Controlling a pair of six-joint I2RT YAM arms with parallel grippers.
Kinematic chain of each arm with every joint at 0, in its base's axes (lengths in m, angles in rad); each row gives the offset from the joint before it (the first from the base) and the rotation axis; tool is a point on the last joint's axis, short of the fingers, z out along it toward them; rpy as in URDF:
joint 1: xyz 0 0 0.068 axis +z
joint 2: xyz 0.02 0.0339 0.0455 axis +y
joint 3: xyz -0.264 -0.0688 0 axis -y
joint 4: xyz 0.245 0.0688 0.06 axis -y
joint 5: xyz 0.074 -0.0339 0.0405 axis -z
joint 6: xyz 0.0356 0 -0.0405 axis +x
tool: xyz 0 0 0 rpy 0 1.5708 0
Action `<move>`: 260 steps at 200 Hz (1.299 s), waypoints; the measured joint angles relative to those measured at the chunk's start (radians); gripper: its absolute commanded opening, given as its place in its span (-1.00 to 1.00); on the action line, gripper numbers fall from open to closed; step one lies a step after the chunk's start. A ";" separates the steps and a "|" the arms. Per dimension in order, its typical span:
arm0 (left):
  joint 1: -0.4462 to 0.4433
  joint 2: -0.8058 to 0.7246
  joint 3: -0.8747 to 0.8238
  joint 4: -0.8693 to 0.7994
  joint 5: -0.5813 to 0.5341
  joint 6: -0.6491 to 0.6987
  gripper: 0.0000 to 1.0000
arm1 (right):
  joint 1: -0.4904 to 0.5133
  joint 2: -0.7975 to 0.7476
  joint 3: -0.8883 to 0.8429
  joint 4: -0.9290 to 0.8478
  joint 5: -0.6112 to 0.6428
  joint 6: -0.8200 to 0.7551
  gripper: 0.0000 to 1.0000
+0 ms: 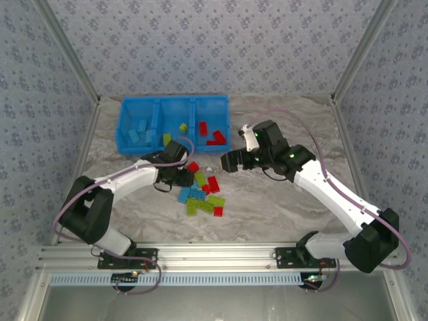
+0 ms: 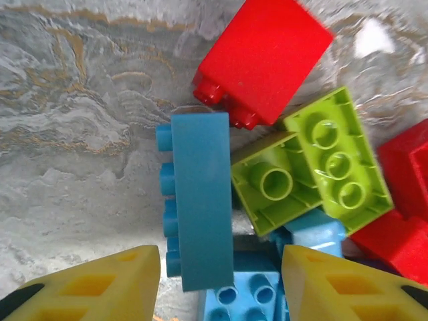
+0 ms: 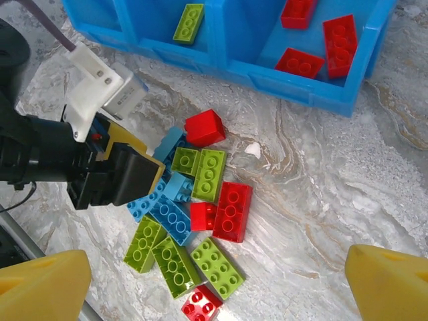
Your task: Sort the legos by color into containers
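The legos (image 1: 200, 194) are glossy hard-plastic bricks with round studs, in red, lime and light blue. They lie in a loose heap on the marbled grey-and-tan desk (image 1: 287, 200), about mid-desk and a little left of centre. Some sit studs up, and others are tipped so their hollow undersides show.

The containers (image 1: 175, 112) are three smooth bright-blue bins joined in a row against the far edge of the desk, left of centre. The left bin holds light-blue bricks, the middle one lime and the right one red.

Bare desk runs from the heap to the right edge, and a narrower strip lies along the near edge.

The left arm bends at its elbow near the left edge and reaches rightward, with its wrist turned down over the heap's left side. The left claw (image 2: 221, 287) stands partly apart, its yellow fingers (image 2: 87, 284) on either side of a light-blue brick (image 2: 200, 200) lying on its side. The brick's studs are just beside one finger and a gap shows at the other, so no grip is visible.

The right arm reaches from the near right corner up and leftward. The right claw (image 3: 214, 287) hangs over the desk just right of the heap, spread wide and holding nothing.
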 measured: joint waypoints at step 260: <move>0.406 0.029 0.375 0.006 -0.288 0.150 -0.72 | 0.005 0.038 -0.002 0.016 -0.055 0.068 1.00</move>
